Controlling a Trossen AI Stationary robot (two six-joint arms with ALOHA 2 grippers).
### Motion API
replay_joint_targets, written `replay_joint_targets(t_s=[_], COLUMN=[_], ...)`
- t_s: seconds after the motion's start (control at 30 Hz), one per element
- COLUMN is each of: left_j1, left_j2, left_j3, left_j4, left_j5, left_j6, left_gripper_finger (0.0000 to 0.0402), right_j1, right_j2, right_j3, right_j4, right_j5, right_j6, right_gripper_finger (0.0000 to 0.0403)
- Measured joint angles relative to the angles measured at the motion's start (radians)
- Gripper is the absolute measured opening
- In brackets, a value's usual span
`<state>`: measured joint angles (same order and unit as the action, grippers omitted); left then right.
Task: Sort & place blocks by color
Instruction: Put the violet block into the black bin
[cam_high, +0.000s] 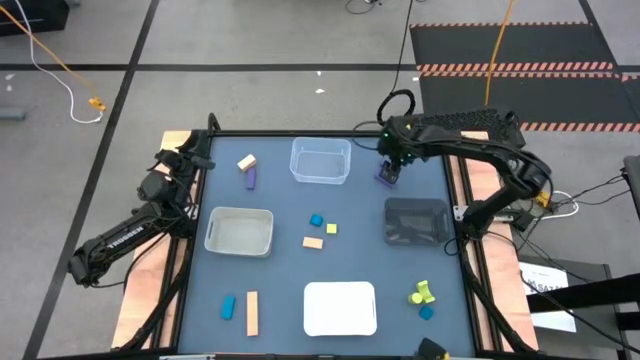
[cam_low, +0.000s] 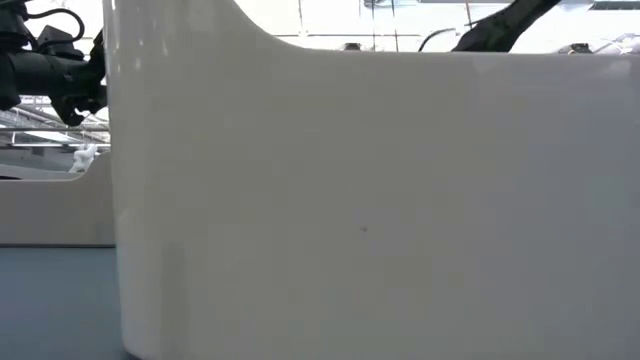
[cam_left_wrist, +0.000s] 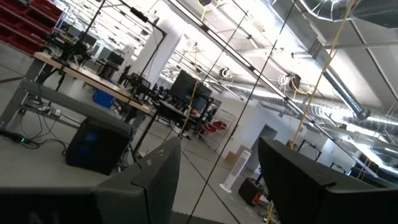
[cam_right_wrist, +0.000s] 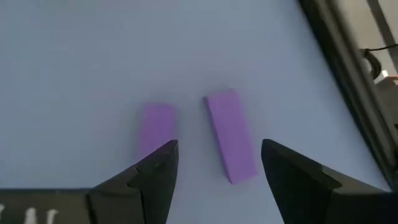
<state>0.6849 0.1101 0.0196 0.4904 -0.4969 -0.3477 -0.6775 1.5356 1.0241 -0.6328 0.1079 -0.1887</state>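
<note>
My right gripper (cam_right_wrist: 217, 171) is open and points down over two purple blocks near the table's far right edge. One bar (cam_right_wrist: 231, 135) lies ahead between the fingers, the other (cam_right_wrist: 157, 124) just off one fingertip; both lie flat and I touch neither. In the high view the gripper (cam_high: 388, 170) covers most of them (cam_high: 383, 178). Another purple block (cam_high: 251, 179) and a tan one (cam_high: 246, 162) lie left of the clear bin. Blue (cam_high: 316, 220), yellow (cam_high: 331, 229) and tan (cam_high: 313, 242) blocks lie mid-table. My left gripper (cam_left_wrist: 217, 180) is open, raised at the far left corner (cam_high: 200, 160).
Clear bin (cam_high: 320, 161) at the far middle, pale grey bin (cam_high: 240, 231) left, dark bin (cam_high: 415, 220) right, white tray (cam_high: 340, 307) near; its wall (cam_low: 380, 200) fills the low view. A blue block (cam_high: 228, 307) and a tan bar (cam_high: 252, 313) lie near left. Yellow-green (cam_high: 421, 293) and blue (cam_high: 426, 312) blocks lie near right.
</note>
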Motion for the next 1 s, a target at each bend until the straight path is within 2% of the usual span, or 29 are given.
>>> replay_joint_targets(t_s=[0.37,0.63,0.77,0.9,1.0], left_j1=[0.000,0.000,0.000,0.000,0.000], left_j2=[0.000,0.000,0.000,0.000,0.000], left_j3=[0.000,0.000,0.000,0.000,0.000], left_j4=[0.000,0.000,0.000,0.000,0.000], left_j5=[0.000,0.000,0.000,0.000,0.000], left_j6=[0.000,0.000,0.000,0.000,0.000], left_gripper_finger=[0.0216,0.0216,0.0216,0.0216,0.0216], right_j1=[-0.052,-0.088,-0.088,-0.088,-0.088], right_j2=[0.160,0.234,0.249,0.244,0.225], right_j3=[-0.001,0.004,0.003,0.002,0.001], right_j4=[0.099,0.127,0.123,0.120,0.120], right_j5=[0.026,-0.016,-0.024,-0.035,-0.035], right_j6=[-0.037,-0.057,-0.057,-0.056,-0.041], right_gripper_finger=[0.0221,0.0215,0.0172,0.0089,0.0082])
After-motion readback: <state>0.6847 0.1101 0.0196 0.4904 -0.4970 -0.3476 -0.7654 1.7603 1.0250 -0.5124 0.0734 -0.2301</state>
